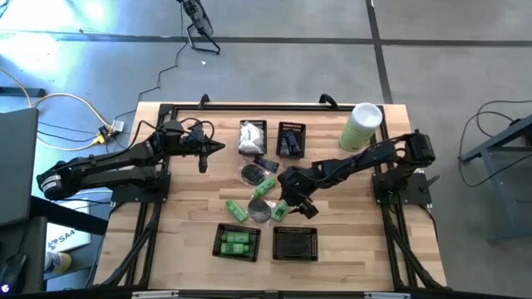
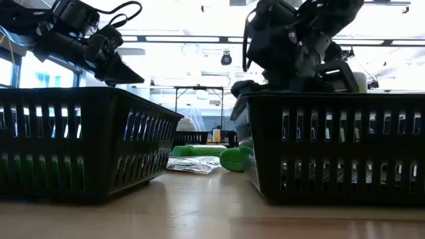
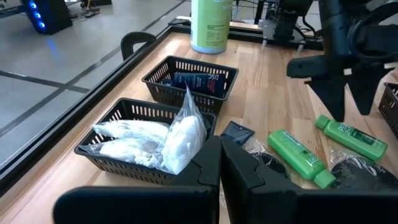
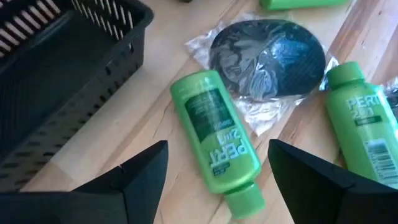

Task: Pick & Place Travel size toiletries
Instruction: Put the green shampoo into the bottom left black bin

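While spread wide, right tool (image 4: 214, 177) hovers over green bottle (image 4: 216, 137).

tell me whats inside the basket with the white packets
The black mesh basket holds crinkly white packets in clear wrap, piled above its rim. Anything beneath them and the basket floor are covered.

Between my right gripper's (image 4: 217, 171) spread fingers lies a green bottle (image 4: 216, 134) whose label reads "PERT 2in1". Just beside it, across the wrapped dark disc (image 4: 268, 57), a second green bottle (image 4: 362, 124) shows "PERT 2". I can read nothing else.
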Controlling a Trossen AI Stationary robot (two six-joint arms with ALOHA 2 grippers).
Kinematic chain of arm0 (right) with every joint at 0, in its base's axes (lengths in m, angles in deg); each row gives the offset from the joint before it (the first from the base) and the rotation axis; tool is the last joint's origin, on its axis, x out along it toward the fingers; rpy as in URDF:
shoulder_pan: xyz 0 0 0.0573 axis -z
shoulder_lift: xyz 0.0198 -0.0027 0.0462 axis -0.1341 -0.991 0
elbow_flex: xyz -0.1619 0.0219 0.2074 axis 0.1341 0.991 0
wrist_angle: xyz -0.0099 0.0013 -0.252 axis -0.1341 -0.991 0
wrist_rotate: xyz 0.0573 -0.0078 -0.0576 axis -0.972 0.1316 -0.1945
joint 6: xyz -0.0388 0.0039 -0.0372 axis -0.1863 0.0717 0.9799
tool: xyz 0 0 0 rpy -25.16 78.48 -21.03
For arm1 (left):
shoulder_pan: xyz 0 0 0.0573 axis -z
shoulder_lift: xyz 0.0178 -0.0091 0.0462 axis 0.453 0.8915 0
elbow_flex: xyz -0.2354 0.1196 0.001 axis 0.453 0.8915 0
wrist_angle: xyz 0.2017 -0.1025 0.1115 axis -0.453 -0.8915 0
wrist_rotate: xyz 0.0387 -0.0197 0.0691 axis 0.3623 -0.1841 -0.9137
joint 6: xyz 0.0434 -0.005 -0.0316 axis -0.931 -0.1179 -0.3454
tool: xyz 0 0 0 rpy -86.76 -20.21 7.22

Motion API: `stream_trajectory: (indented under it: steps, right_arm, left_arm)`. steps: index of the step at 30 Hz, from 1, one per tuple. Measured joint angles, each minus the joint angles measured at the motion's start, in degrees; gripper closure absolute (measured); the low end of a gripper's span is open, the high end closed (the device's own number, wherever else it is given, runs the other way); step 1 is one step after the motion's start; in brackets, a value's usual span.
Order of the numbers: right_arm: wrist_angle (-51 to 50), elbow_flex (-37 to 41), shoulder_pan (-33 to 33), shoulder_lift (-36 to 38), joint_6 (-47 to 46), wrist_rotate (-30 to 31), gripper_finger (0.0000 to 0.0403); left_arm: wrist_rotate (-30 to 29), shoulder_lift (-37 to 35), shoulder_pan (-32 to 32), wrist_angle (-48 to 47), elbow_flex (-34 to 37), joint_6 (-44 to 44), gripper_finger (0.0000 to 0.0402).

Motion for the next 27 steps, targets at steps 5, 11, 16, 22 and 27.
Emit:
stream_trajectory:
  steps: [5, 11, 16, 22, 27]
  right_arm:
    - [2.19, -0.02, 0.45, -2.13, 1.3, -0.06, 0.0133]
    - [3.99, -0.35, 0.99, -4.47, 2.66, 0.38, 0.0133]
    - [3.22, -0.19, 1.25, -6.25, 2.7, 0.16, 0.0133]
    - [4.04, -0.13, 1.25, -6.66, 3.86, 0.24, 0.0133]
    - [5.0, -0.13, 1.25, -6.68, 3.98, 1.45, 0.0133]
  left_arm:
    - [0.01, 0.01, 0.0, 0.03, 0.0, 0.0, 0.0402]
    - [0.04, 0.02, 0.01, 0.0, 0.04, 0.0, 0.0402]
    - [0.15, 0.01, -0.01, 0.09, 0.04, -0.01, 0.0402]
    - [0.13, 0.0, 0.01, 0.0, 0.04, -0.07, 0.0402]
    - [0.11, 0.0, 0.0, 0.0, 0.04, -0.08, 0.0402]
